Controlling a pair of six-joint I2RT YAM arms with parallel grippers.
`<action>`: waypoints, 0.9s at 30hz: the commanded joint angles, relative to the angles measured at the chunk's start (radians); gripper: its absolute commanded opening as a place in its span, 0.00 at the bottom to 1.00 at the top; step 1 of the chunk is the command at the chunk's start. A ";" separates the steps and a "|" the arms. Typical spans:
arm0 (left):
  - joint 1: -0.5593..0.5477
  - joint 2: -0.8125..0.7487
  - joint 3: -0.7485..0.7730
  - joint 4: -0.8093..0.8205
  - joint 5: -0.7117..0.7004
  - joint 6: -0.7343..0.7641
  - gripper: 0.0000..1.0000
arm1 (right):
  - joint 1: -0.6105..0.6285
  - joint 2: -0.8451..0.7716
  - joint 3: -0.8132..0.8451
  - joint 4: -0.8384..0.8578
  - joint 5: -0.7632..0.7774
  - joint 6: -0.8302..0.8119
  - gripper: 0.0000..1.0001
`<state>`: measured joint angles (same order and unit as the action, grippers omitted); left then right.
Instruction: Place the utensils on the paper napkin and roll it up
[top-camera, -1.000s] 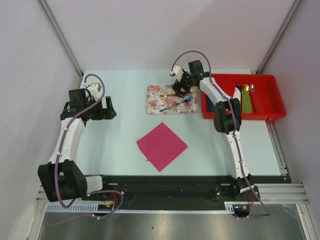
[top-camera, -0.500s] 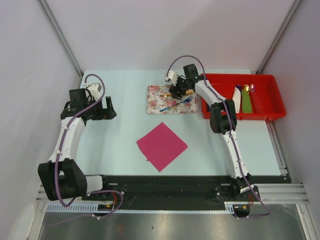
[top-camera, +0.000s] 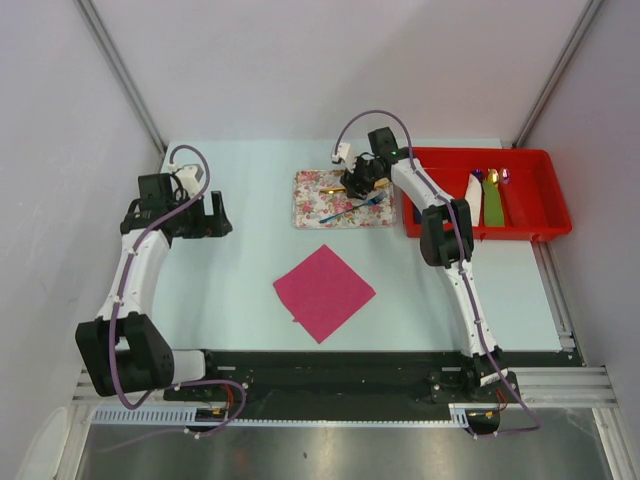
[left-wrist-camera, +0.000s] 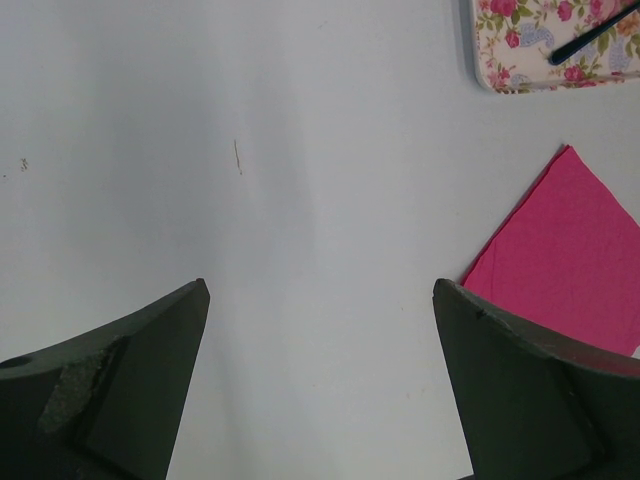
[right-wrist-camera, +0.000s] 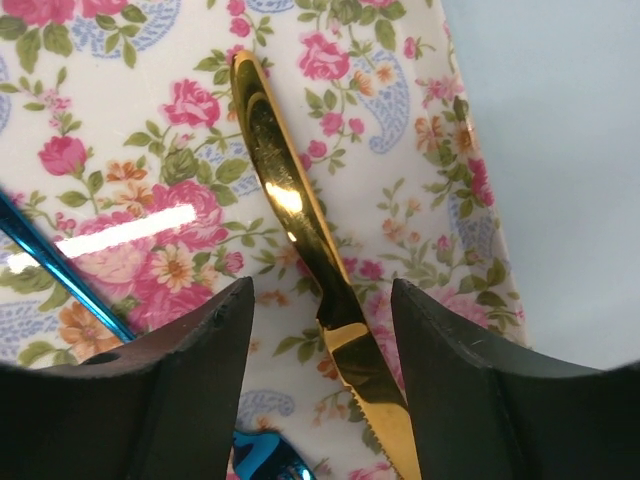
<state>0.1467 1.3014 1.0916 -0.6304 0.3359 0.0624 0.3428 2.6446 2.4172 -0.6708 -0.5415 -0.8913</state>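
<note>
The gold knife (right-wrist-camera: 300, 230) lies on the floral tray (top-camera: 312, 211), and the blue fork (top-camera: 352, 207) lies beside it on the tray. My right gripper (top-camera: 362, 180) is open and low over the tray. In the right wrist view its two fingers (right-wrist-camera: 470, 400) straddle the knife's blade without touching it. The fork's blue handle (right-wrist-camera: 60, 275) shows at the left there. The magenta paper napkin (top-camera: 324, 292) lies flat and bare on the table, nearer the arms; it also shows in the left wrist view (left-wrist-camera: 570, 260). My left gripper (top-camera: 216, 214) is open and empty above the table at the left.
A red bin (top-camera: 535, 210) at the right holds rolled bundles (top-camera: 494, 200) with spoon tips sticking out. The tray's corner (left-wrist-camera: 500, 60) shows in the left wrist view. Grey walls close in the table on three sides.
My right gripper has shifted left and down over the tray, onto the gold knife. The left arm has barely moved.
</note>
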 joint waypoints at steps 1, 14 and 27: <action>-0.001 -0.002 0.045 -0.011 0.000 0.024 1.00 | -0.001 0.035 0.031 -0.113 0.003 -0.009 0.60; -0.001 -0.013 0.047 -0.017 0.012 0.031 1.00 | -0.014 0.026 0.020 -0.187 0.054 0.012 0.24; 0.001 -0.010 0.060 -0.031 0.014 0.051 1.00 | 0.010 0.048 0.003 -0.167 0.140 -0.018 0.04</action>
<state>0.1467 1.3018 1.1042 -0.6582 0.3374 0.0868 0.3515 2.6446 2.4306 -0.7536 -0.4931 -0.8925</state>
